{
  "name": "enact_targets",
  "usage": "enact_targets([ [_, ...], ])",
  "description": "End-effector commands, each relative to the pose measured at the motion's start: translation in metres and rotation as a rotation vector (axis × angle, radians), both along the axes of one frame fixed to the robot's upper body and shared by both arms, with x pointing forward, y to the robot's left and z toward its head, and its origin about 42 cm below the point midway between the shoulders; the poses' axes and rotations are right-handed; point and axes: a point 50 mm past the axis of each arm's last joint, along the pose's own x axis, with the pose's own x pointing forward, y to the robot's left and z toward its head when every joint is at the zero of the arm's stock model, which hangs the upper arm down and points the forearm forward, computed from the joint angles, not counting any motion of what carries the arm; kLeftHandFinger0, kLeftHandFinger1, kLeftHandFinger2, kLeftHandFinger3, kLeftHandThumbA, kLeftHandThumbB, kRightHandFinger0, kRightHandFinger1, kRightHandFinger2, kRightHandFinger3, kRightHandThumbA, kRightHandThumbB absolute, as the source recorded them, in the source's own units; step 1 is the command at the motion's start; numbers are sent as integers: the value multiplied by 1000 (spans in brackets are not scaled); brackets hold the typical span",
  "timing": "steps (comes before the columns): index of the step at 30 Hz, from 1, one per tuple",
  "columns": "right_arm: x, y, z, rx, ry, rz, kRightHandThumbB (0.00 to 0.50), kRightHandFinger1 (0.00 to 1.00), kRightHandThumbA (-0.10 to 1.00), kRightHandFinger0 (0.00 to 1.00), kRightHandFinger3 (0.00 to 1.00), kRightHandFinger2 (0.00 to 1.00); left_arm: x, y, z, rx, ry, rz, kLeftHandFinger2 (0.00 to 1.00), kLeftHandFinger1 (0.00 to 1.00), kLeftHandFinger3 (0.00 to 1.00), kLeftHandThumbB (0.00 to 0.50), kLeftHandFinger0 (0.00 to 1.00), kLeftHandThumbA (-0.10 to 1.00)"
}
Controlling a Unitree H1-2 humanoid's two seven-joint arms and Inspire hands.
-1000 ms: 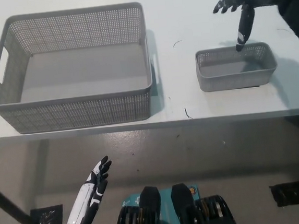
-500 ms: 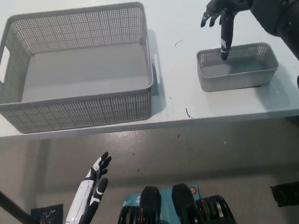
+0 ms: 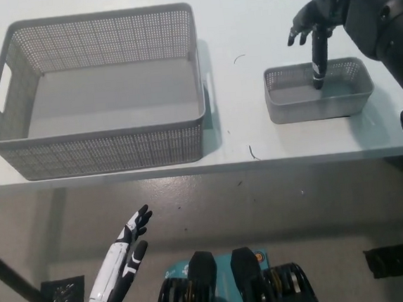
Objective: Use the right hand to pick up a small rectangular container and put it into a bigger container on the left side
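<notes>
Pale table (image 3: 246, 20) under the head camera, read left to right: the bigger container (image 3: 97, 89), a large grey perforated basket, stands empty at the left of the table with its long axis running across the picture; below the table edge the white left robot hand (image 3: 128, 246) idles well apart from everything, fingers spread and holding nothing; at the right the small rectangular container (image 3: 318, 90) sits upright near the front edge, its long axis also running left to right, well apart from the big basket

Black right robot hand (image 3: 311, 35) hangs directly over the small container's far wall, and one extended finger (image 3: 318, 66) points down with its tip still in the air above the container, near the middle of the far long side; the remaining fingers are splayed outward behind the rim and nothing is gripped. The container thus lies straight below and slightly toward the robot from the hand, and the right hand is by far the nearer of the two. A pinch of that far wall looks like the likely next step, followed by a carry leftward to the basket

Compared with half a second earlier, the pointing finger has shifted a little to the right along the far wall, while both containers and the left hand have stayed put
</notes>
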Motion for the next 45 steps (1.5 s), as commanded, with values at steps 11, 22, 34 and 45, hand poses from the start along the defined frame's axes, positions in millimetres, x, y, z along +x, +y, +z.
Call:
enact_targets([
  [11,4,1,-6,11,-135,-7,494,1000,1000,1000,1000,1000,8,4,18,32,-84,-28,1000,1000,1000,253,1000,1000],
  [22,0,-2,-43,21,-100,2,474,1000,1000,1000,1000,1000,6,2,17,34,-86,-37,1000,1000,1000,253,1000,1000],
  [34,-4,-16,-72,88,-54,-39,415,1000,1000,1000,1000,1000,10,2,19,30,-91,-46,1000,1000,1000,255,1000,1000],
  [45,4,-26,-62,223,-644,4,162,618,-99,470,579,663,14,2,21,39,-98,-41,1000,1000,1000,248,1000,1000],
])
